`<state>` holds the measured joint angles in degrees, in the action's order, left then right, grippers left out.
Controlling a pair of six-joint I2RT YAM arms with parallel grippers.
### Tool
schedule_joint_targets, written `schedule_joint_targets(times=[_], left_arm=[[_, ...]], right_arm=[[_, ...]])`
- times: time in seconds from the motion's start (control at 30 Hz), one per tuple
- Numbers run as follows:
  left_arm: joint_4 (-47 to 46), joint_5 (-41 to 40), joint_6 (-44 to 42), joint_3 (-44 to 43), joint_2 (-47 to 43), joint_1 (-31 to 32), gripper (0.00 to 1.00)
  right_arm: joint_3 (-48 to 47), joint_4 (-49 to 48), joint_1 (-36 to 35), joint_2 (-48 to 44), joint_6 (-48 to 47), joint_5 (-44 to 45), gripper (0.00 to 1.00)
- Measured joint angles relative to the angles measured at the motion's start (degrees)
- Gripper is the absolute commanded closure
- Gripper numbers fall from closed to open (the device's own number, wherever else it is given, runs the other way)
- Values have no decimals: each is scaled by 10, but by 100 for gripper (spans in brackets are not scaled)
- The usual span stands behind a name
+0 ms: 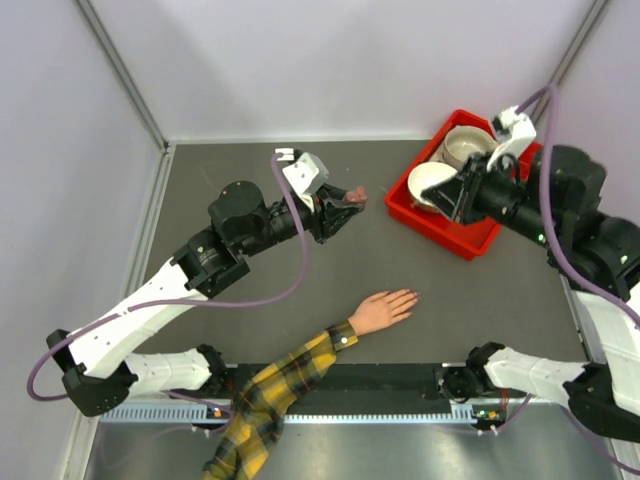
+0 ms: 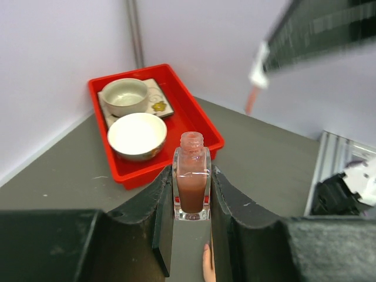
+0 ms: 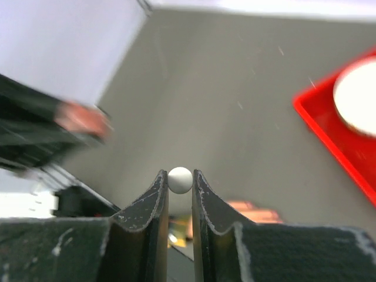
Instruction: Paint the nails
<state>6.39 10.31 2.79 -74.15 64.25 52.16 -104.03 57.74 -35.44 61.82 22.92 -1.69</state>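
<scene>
Nails (image 1: 409, 296) on the pale peach mannequin hand (image 1: 380, 312) lie on the dark table (image 1: 470, 300), base-ward and left of the right gripper (image 3: 180, 174), which pinches a small white round brush knob (image 3: 180, 181); the left gripper (image 2: 192, 173) clamps the glass polish bottle (image 2: 191, 194).

White-and-black arms (image 1: 150, 315), purple cables (image 1: 550, 120)

We find bare room on the dark grey table (image 1: 440, 270) between the pale peach mannequin hand (image 1: 383, 310), with its yellow-and-dark plaid sleeve (image 1: 275, 390) at the front edge, and the red plastic tray (image 1: 470, 240) of white ceramic bowls (image 1: 432, 182) at far right. The left arm (image 1: 170, 290) slants across the left half, its fingers (image 2: 147, 205) clamped on a small open glass bottle of reddish polish (image 2: 191, 182). The right arm (image 1: 560, 200) hangs over the tray, its fingers (image 3: 147, 211) pinching a small white brush cap.
</scene>
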Motion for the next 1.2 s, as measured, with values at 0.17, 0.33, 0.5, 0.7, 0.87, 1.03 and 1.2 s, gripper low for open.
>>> schedule_joint_targets(times=[0.17,0.33,0.5,0.7,0.87,1.03,1.2], left_arm=[[-26,-51,0,0,0,0,100],[-55,-89,1,0,2,0,100],[-68,-100,3,0,21,-5,100],[-68,-82,27,0,51,-46,100],[-70,-49,56,0,63,-101,100],[-76,-17,77,-2,78,-130,100],[-79,9,91,-6,98,-144,100]], right_arm=[[212,-10,0,-94,9,34,100],[443,-47,0,-175,38,62,100],[564,-80,0,-232,58,93,100],[603,-145,0,-214,68,107,100],[636,-191,10,-186,78,113,100],[664,-228,28,-162,92,109,100],[691,-265,65,-144,93,98,100]])
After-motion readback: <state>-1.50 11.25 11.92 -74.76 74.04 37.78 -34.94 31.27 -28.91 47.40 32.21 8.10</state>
